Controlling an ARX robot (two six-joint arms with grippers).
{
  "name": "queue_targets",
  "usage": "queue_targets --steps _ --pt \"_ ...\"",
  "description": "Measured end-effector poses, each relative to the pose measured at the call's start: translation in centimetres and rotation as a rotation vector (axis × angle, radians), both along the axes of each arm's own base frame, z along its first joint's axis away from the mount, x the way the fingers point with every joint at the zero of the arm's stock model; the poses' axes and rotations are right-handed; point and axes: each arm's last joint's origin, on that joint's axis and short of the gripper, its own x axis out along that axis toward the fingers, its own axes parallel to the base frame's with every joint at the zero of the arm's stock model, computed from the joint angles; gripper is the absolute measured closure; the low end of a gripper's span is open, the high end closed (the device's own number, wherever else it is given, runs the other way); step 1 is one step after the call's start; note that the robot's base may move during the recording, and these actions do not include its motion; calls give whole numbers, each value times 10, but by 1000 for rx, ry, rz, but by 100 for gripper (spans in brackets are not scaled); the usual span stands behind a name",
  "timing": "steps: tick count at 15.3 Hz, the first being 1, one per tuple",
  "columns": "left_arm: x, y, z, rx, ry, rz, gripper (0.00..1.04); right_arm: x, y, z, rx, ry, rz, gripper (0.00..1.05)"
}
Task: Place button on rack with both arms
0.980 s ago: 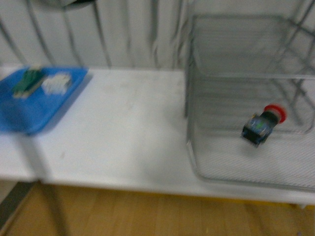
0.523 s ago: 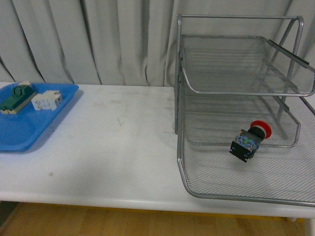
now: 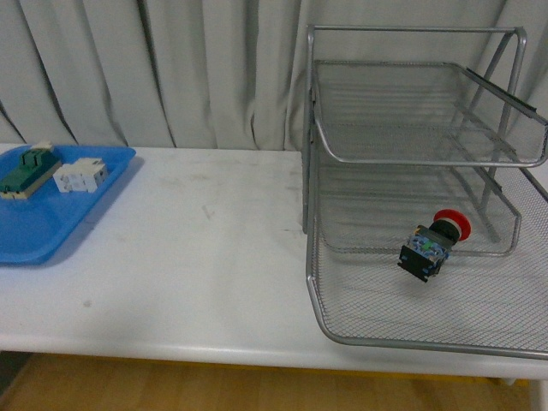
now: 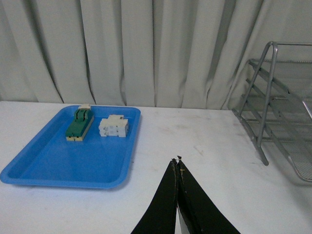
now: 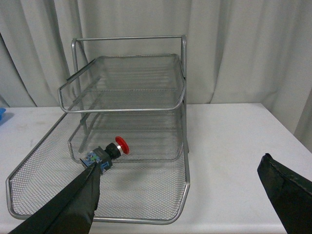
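Button [image 3: 435, 241] lies in bottom tier of rack [image 3: 411, 29], blue tray [image 3: 43, 227] well apart; left gripper [image 4: 178, 195] clenched, right gripper [image 5: 179, 165] released.

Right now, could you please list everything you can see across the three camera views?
table: one, white, carrying everything.
curtain: one, pale grey, behind the table.
rack: one, silver wire mesh, two tiers, on the table's right side.
button: one, red cap on a black body, lying in the rack's bottom tier.
tray: one, blue, on the table's left side.
switch block: one, green and cream, in the tray.
white block: one, in the tray beside the switch block.
left end effector: one, black, shut, empty.
right end effector: one, black, open, empty.
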Motion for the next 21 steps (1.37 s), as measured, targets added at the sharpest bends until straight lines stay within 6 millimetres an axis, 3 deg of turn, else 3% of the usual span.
queue_targets --steps 3,7,21 --pt "-7 13 -3 -1 -3 25 103 0 0 0 0 0 0 6" --pt "-14 11 -13 0 -8 -4 103 0 0 0 0 0 0 6" --pt "-41 11 -16 4 -4 -1 103 0 0 0 0 -1 0 6"
